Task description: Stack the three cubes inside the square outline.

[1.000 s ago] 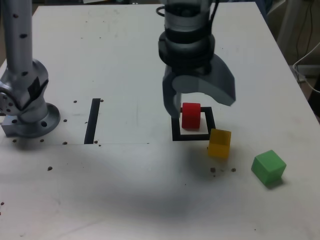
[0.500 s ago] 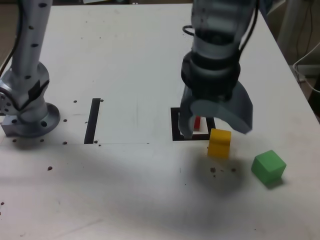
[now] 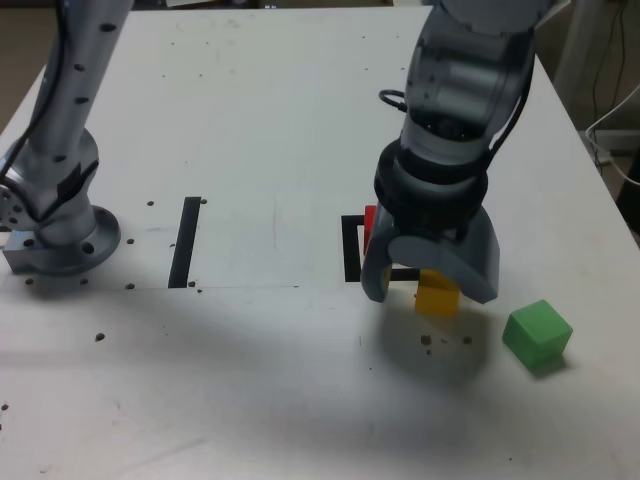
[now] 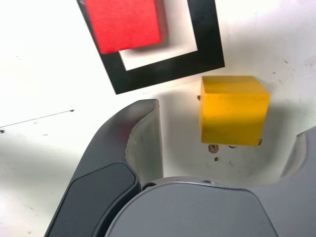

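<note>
Three cubes noted: we see the yellow cube (image 3: 438,291) on the table (image 3: 250,120) between the two fingers (image 4: 143,143) of the gripper (image 3: 430,283), which stand wide to either side of it with bare table showing in the gaps, so nothing is held. Beyond the fingertips, the red cube (image 4: 126,22) sits in the square outline (image 4: 207,44), overlapping one edge of the black frame, and the yellow cube lies just outside that frame's nearest corner. We find the green cube (image 3: 538,335) outside the fingers, off to the exterior view's right, apart from the yellow one.
</note>
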